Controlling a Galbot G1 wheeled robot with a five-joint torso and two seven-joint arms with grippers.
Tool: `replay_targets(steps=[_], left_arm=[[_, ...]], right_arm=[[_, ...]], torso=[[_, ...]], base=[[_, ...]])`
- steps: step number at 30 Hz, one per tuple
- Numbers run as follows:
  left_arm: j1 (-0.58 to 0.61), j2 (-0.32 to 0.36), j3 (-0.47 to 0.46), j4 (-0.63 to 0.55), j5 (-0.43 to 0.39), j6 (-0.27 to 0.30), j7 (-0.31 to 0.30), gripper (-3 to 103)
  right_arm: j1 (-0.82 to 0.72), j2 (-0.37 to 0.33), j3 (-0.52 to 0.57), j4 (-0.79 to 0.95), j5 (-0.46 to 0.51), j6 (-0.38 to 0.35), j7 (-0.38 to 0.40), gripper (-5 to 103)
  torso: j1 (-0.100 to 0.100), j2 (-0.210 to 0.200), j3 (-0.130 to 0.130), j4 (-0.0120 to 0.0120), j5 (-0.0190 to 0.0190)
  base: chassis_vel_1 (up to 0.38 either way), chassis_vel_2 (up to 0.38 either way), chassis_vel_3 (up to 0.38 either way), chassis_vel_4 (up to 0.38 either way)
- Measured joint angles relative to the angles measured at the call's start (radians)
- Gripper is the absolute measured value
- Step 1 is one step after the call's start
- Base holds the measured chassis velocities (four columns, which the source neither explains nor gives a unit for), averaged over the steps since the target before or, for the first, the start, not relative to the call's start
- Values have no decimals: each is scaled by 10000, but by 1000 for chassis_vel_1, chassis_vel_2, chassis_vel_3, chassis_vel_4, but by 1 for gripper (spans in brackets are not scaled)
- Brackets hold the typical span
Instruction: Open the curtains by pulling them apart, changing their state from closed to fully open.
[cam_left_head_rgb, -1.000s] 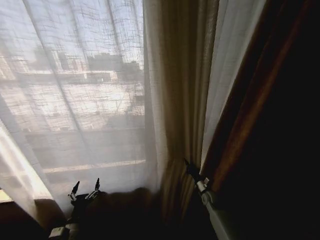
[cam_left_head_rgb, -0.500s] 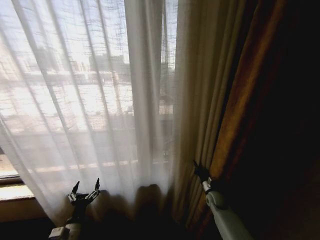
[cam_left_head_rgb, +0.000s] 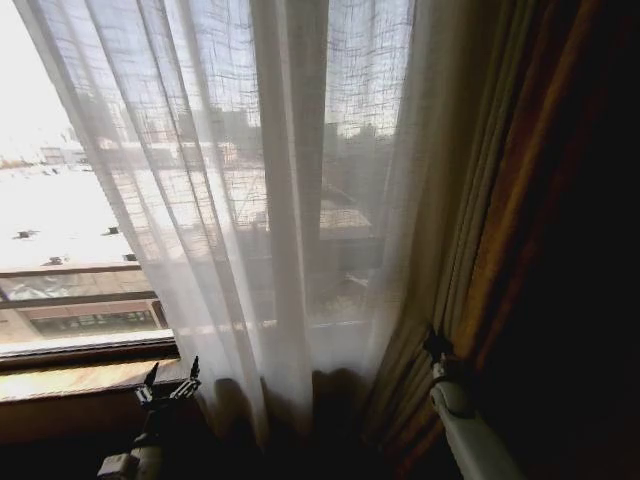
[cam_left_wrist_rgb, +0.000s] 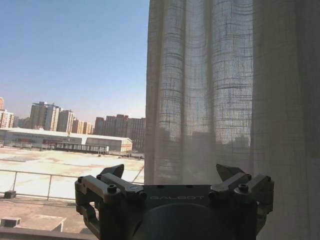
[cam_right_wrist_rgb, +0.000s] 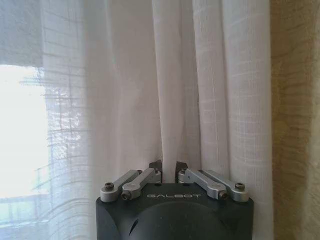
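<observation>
At the far left, bare window glass shows bright rooftops outside, with a wooden sill (cam_left_head_rgb: 80, 375) running below it. The left gripper (cam_left_head_rgb: 172, 381) stands low and near, just in front of that sill, its two fingers spread wide and holding nothing; in the left wrist view the left gripper (cam_left_wrist_rgb: 172, 175) points at the free edge of the fabric without touching it. The curtains (cam_left_head_rgb: 290, 200) hang from the middle to the right as one sheer cream panel with many vertical pleats, bunching tighter toward the right. Beside them on the right hangs one heavier brownish drape (cam_left_head_rgb: 520, 200). The right gripper (cam_left_head_rgb: 436, 347) sits low at the bunched folds; in the right wrist view the right gripper (cam_right_wrist_rgb: 168, 165) has both fingertips pinched nearly together on a fold of the curtains (cam_right_wrist_rgb: 175, 80).
</observation>
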Motion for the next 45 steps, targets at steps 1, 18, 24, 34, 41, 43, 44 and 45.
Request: replay_targets(steps=[1,18,24,34,41,43,44,45], left_arm=[[0,0,0,0,0,0,0,100],[-1,0,2,0,0,0,1,100],[0,-1,2,0,0,0,0,100],[0,-1,0,0,0,0,0,100],[0,0,0,1,0,-1,1,100],[-1,0,0,0,0,0,1,100],[-1,-1,0,1,0,0,0,100],[-1,-1,0,0,0,0,0,100]], right_arm=[[-244,2,-67,418,162,-15,-211,15],[-2153,-110,80,2811,-633,978,-1458,80],[-2406,-155,170,3054,-638,991,-1478,99],[-2501,-306,163,3087,-559,1134,-1685,100],[-2396,-354,135,2869,-534,1221,-1757,100],[-2370,-395,126,2790,-479,1264,-1765,100],[-2364,-408,125,2762,-465,1271,-1768,100],[-2348,-422,125,2715,-450,1284,-1786,100]], torso=[[0,0,0,-1,-4],[0,0,-1,0,-1],[0,0,-1,0,0],[0,0,-1,0,-1],[0,0,-1,0,0],[1,0,-1,0,-4],[0,0,-1,0,-3],[0,0,-1,0,0]], base=[[0,0,0,0],[0,0,0,0],[28,31,-39,-32],[175,158,-182,-188],[279,290,-300,-289],[307,331,-327,-323],[332,332,-313,-322],[348,347,-334,-322]])
